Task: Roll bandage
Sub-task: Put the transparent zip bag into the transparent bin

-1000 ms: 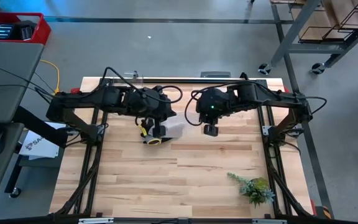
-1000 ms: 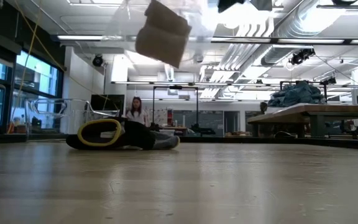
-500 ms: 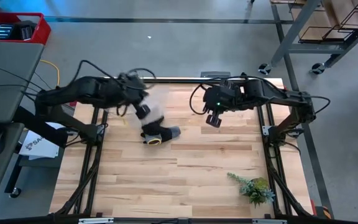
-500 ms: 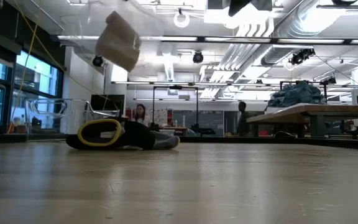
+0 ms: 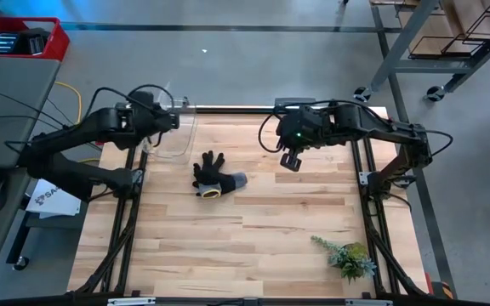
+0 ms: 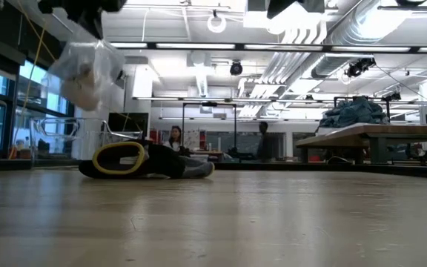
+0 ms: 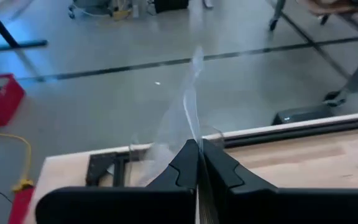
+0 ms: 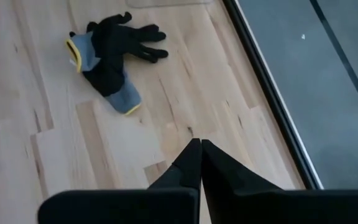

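My left gripper (image 5: 162,121) is high over the table's far left corner, shut on a crinkly clear plastic bag (image 5: 177,138). In the low view the bag (image 6: 87,67) hangs in the air with a pale lump inside (image 6: 87,87), apparently the folded bandage. A black-and-grey work glove (image 5: 215,179) lies flat on the wood at mid-table. My right gripper (image 5: 289,161) hovers shut over the far right part of the table and holds nothing. The glove (image 8: 110,56) lies ahead of its shut fingers (image 8: 199,155). My left gripper pinches the bag's thin clear film between its two fingers. In the wrist view a strip of that film (image 7: 193,124) runs out from the closed fingertips. The bag hangs below the gripper, clear of the table, with the pale lump low inside it.
A small green plant (image 5: 348,257) lies near the table's near right corner. A dark metal rail (image 5: 253,109) runs along the far edge. Bare wood spreads across the middle and near side. People stand far off in the room (image 6: 175,138).
My left gripper has swung from mid-table, above the glove, toward the far left corner, rolling its wrist as it went. The bag travelled with it and now hangs at the left. The glove has stayed where it was. My right gripper has drawn back slightly toward the far edge.
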### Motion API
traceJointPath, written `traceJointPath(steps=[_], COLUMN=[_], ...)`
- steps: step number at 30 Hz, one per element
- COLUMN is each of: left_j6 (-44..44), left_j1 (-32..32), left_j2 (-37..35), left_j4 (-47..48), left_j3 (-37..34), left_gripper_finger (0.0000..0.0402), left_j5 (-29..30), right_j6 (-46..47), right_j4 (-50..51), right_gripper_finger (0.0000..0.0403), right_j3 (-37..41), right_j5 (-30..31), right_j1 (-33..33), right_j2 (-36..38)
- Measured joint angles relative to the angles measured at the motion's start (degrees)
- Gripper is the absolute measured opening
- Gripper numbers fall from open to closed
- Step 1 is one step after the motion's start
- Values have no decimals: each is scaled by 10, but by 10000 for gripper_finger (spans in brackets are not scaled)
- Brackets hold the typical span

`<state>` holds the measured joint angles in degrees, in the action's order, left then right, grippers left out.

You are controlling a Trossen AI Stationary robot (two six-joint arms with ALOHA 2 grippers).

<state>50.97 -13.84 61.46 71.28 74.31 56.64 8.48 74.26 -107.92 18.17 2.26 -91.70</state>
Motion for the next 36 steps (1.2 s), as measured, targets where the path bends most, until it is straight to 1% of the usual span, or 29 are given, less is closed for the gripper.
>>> traceJointPath(steps=[3, 8, 11, 14, 17, 20, 23, 28, 30, 32, 36], left_j6=[-57, -130, -158, -166, -169, -193, -208, -153, -117, -104, -121], left_j1=[-31, -82, -116, -147, -160, -162, -162, -163, -163, -168, -178], left_j2=[0, 1, 1, 1, 1, 1, 1, 1, 1, 1, 5], left_j4=[-68, -229, -279, -278, -261, -249, -208, -101, -98, -118, -156], left_j3=[-46, -122, -157, -180, -183, -183, -183, -183, -187, -202, -247], left_gripper_finger=[0, 0, 0, 0, 0, 0, 0, 0, 0, 0, 8], left_j5=[-6, -40, -41, -62, -78, -79, -60, -25, -20, -37, -115], right_j6=[-5, 11, 40, 63, 77, 86, 97, 109, 110, 109, 108], right_j4=[-12, -19, -19, -19, -19, -19, -19, -19, -24, -28, -37], right_gripper_finger=[0, 0, 0, 0, 0, 0, 0, 0, 0, 0, 0], right_j3=[0, 0, 0, 0, 0, 0, 0, 0, 0, 0, 0], right_j5=[-8, -23, -27, -33, -37, -37, -37, -37, -37, -37, -37], right_j1=[0, 0, -4, -11, -23, -31, -36, -43, -43, -43, -41], right_j2=[0, 0, 0, 0, 0, 0, 0, 0, 0, 0, 0])
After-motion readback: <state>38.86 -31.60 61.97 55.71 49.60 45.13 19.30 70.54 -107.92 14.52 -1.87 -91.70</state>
